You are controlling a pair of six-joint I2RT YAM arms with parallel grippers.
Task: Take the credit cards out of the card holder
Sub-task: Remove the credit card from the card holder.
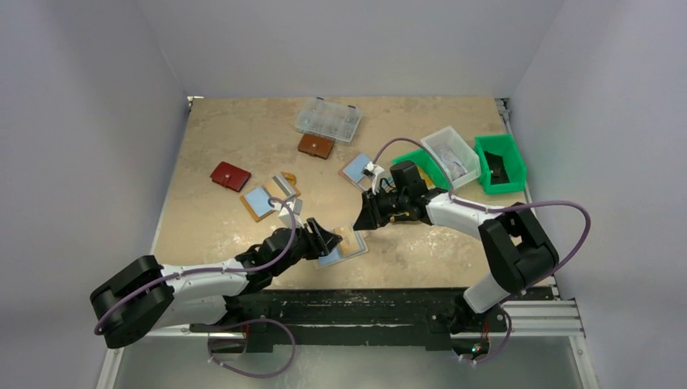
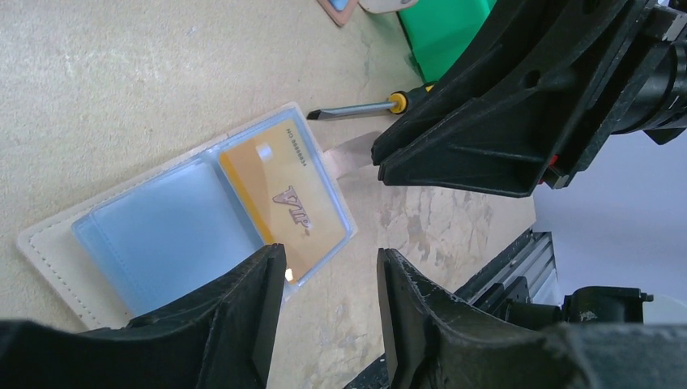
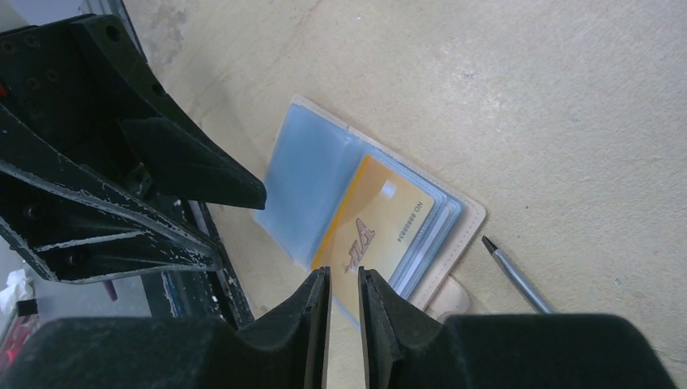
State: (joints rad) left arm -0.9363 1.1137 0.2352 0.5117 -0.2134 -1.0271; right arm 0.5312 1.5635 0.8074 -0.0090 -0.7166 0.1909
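Tabletop (image 1: 235, 130) card holder (image 2: 44, 247) holds gold card (image 2: 283, 194); left end effector (image 2: 328, 267) half-open, right one (image 3: 344, 279) narrow.

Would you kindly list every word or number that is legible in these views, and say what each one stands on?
"VIP", in large slanted letters: on the gold card in the open card holder.
"NO." followed by a row of digits, apparently eights, along that card's edge: too small to read with certainty.
No other text is legible.

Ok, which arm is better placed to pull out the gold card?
Right, probably: the right gripper, jaws nearly shut, lines up on the gold card. The left gripper, jaws wider, sits by the card holder.
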